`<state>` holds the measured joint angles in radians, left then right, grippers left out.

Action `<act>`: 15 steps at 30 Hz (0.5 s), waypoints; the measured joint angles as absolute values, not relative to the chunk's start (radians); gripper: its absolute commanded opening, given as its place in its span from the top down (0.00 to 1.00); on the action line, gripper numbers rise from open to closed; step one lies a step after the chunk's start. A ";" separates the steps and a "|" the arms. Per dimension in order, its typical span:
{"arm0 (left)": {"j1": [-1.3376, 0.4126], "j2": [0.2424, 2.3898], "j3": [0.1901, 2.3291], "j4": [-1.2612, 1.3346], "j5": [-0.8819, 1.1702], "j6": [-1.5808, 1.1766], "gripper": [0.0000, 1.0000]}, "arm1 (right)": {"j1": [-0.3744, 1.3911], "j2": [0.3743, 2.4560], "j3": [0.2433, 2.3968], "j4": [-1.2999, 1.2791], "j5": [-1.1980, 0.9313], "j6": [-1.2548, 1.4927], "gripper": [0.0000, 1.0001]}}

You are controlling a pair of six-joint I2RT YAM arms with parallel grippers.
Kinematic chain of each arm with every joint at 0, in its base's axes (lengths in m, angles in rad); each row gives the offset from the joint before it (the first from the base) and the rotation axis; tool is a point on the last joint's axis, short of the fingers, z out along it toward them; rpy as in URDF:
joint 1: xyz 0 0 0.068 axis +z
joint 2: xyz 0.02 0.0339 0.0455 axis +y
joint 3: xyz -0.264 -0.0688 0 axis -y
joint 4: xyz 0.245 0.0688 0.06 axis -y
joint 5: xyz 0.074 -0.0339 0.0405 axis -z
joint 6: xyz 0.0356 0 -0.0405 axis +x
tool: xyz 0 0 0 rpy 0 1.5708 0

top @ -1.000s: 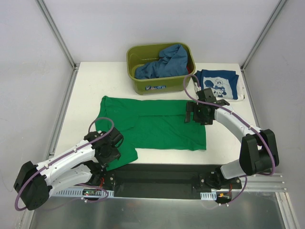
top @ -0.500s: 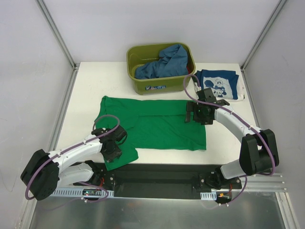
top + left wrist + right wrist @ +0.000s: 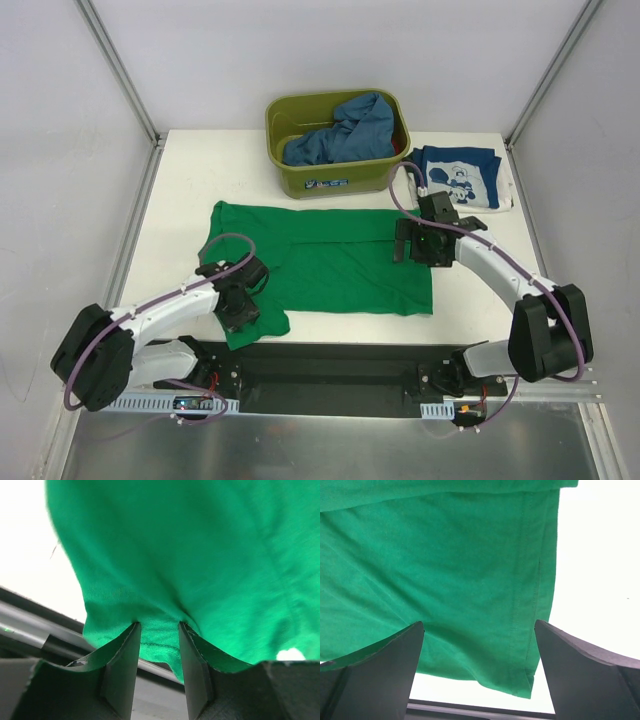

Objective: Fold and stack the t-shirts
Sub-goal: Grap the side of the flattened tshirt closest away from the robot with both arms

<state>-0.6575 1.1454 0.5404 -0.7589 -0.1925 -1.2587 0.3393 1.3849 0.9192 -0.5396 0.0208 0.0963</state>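
Three soft cloth shirts are in view. The plain bright green knit t-shirt lies spread on the white bench in a rough rectangle, with a stitched hem along its right edge. Its near-left corner reaches the bench's near edge.

The left end effector is partly open over that near-left corner. In the left wrist view its two dark fingers stand apart over the green cloth, pinching nothing.

The right end effector stands over the shirt's far-right edge, jaws spread wide and gripping nothing. Its fingertips do not touch the cloth.

The navy t-shirt with white-blue cartoon print lies folded at the bench's far right. The crumpled mid-blue t-shirt sits in the olive-green plastic tub, its lower part hidden by the tub wall.
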 measured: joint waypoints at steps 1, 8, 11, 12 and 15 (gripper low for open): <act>-0.648 1.166 0.551 -0.743 -0.191 -1.241 0.63 | 0.339 1.375 0.917 -0.543 0.024 0.097 0.03; -0.594 1.246 0.603 -0.678 -0.196 -1.156 0.61 | 0.339 1.335 0.892 -0.553 0.041 0.099 0.03; -0.547 1.273 0.621 -0.647 -0.197 -1.106 0.58 | 0.339 1.326 0.885 -0.561 0.043 0.101 0.03; -0.537 1.277 0.625 -0.639 -0.197 -1.092 0.57 | 0.339 1.324 0.885 -0.564 0.044 0.102 0.03; -0.522 1.279 0.630 -0.608 -0.205 -1.045 0.52 | 0.339 1.314 0.879 -0.564 0.046 0.104 0.03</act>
<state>-0.5220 1.2785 0.6296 -0.6079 -0.2047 -1.0451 0.3393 1.3140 0.8795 -0.5644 0.0456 0.1043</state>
